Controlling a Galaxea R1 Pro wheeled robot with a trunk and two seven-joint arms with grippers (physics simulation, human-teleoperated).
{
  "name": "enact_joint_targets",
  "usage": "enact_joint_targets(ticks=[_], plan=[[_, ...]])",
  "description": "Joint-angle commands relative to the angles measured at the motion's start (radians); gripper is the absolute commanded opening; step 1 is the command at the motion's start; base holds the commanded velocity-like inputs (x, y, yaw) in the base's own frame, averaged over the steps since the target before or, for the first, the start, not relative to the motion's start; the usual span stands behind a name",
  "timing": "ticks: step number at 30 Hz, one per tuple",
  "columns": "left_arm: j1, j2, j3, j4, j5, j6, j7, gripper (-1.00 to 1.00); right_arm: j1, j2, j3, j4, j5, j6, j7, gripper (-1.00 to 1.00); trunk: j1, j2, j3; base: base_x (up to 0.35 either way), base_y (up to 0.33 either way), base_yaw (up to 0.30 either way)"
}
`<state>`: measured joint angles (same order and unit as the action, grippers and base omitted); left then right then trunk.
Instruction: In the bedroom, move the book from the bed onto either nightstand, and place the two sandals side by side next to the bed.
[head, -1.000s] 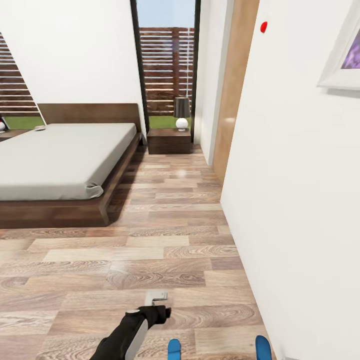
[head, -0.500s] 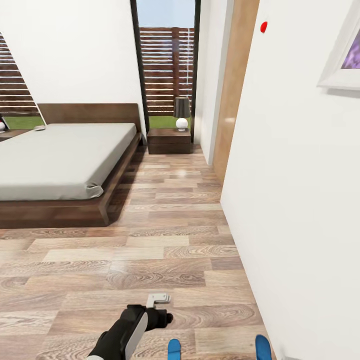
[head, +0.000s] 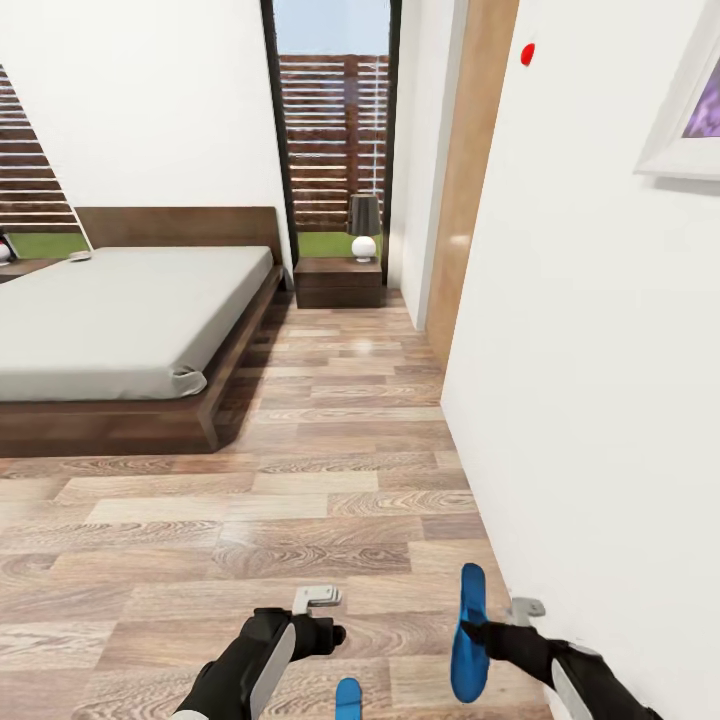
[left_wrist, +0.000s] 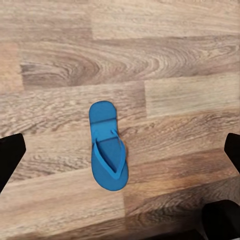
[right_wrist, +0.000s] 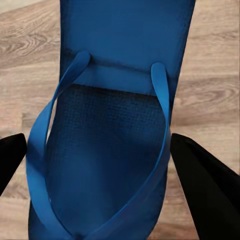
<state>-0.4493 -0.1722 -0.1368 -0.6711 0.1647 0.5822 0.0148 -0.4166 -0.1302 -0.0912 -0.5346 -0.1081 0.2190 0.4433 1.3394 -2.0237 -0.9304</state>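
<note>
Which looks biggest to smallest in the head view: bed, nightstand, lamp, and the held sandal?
1. bed
2. nightstand
3. held sandal, though nearness to the camera inflates it
4. lamp

Nothing here is showing any readable writing. The blue sandal (left_wrist: 107, 147) lying on the plank floor (head: 300, 480) is carrying no brand or size mark that I can make out, and the white walls (head: 600, 350) are bearing no letters or numbers. The framed picture (head: 690, 100) on the wall is showing colour only, no words.
</note>
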Motion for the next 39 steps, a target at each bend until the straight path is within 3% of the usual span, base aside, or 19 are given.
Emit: enact_joint_targets(ticks=[1,6,12,39], plan=[[0.000,0.000,-0.001,-0.002,0.006,0.006,0.002,1.00,0.000,0.014,-0.004,-0.044,-0.004,0.041,-0.015,-1.00,0.000,0.000,-0.001,0.000,0.000,0.000],[0.000,0.000,-0.001,-0.002,0.006,0.007,0.002,1.00,-0.002,0.035,-0.004,-0.188,-0.004,0.096,-0.100,-1.00,0.000,0.000,-0.001,0.000,0.000,0.000],[0.000,-0.001,-0.001,-0.002,0.007,0.007,0.002,1.00,-0.001,0.037,-0.004,-0.226,-0.004,0.102,-0.115,-1.00,0.000,0.000,-0.001,0.000,0.000,0.000],[0.000,-0.001,-0.001,-0.002,0.006,0.010,0.004,1.00,-0.001,0.029,-0.006,-0.374,-0.003,0.107,-0.112,-1.00,0.103,-0.189,-0.086,0.000,0.000,0.000]])
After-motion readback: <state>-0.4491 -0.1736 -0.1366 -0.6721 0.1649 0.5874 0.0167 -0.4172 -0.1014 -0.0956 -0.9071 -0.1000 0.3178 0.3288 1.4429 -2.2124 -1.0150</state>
